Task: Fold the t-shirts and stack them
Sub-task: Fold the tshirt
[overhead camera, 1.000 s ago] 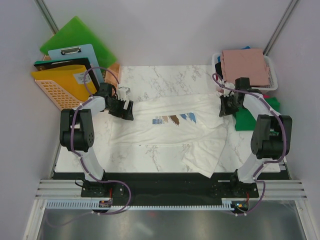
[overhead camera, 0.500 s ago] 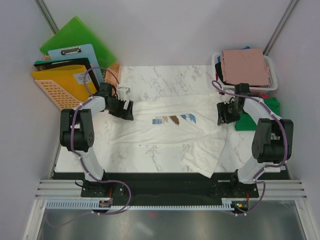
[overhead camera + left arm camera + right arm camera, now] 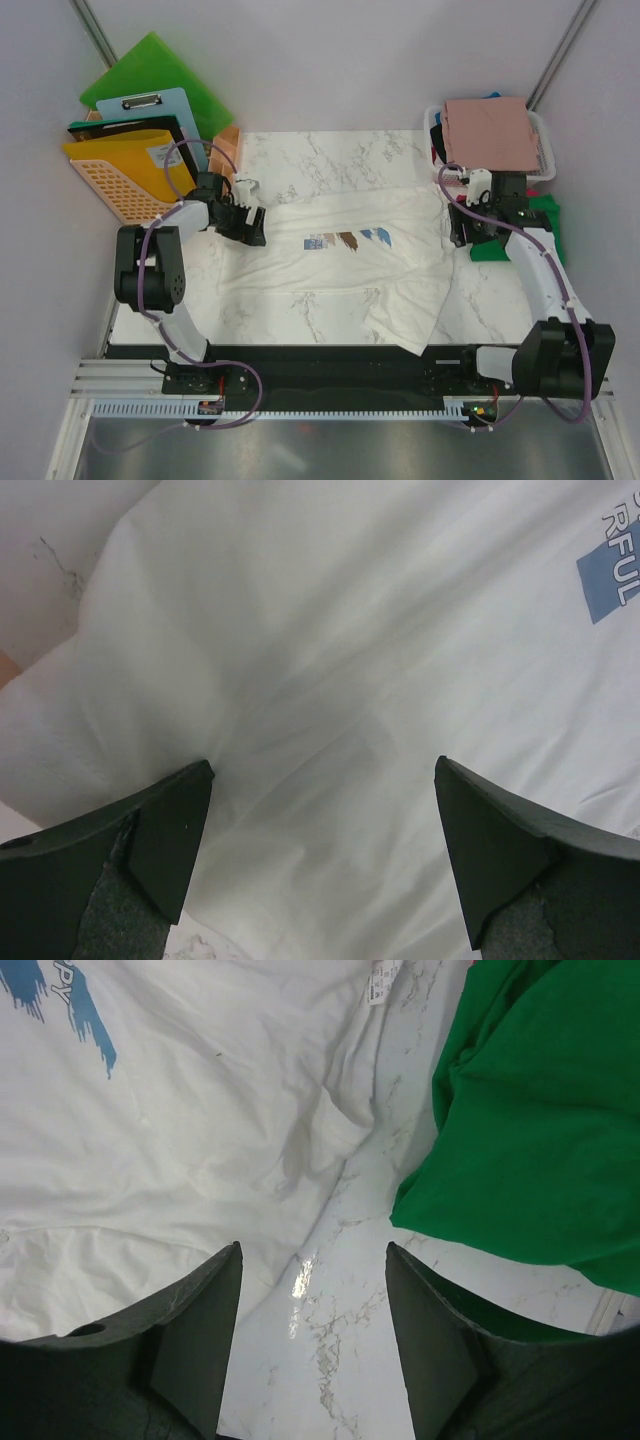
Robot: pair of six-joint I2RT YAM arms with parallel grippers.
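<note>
A white marble-patterned table (image 3: 330, 160) fills the floor of a booth with plain pale walls and a metal pole in each far corner. At the far left, on the marble, lean green folder boards (image 3: 150, 65), a blue clipboard (image 3: 165, 110) and an orange basket (image 3: 115, 175). At the far right stands a white mesh basket (image 3: 547, 150) with a folded dusty-pink t-shirt (image 3: 490, 130) lying on top. The cream-white t-shirt (image 3: 330, 265) is spread across the middle of the table, its blue-and-brown chest print (image 3: 348, 239) facing up and one part trailing toward the near edge. The green t-shirt (image 3: 540, 1110) lies bunched at the right side, just beside the cream one, with a strip of bare marble between them. The left arm rises from its base at the near left, folds at the elbow and reaches forward and inward, so that the left gripper (image 3: 320, 780) hangs low over the left part of the cream shirt. Its jaws are spread as wide as they go, with only wrinkled cloth seen between them and nothing held — whether the fingertips touch the fabric cannot be told. The right arm stretches from the near right along the table's edge, its wrist turned inward. The right gripper (image 3: 312, 1270) sits over the marble gap between the cream shirt's right edge and the green shirt, its jaws parted and gripping nothing.
</note>
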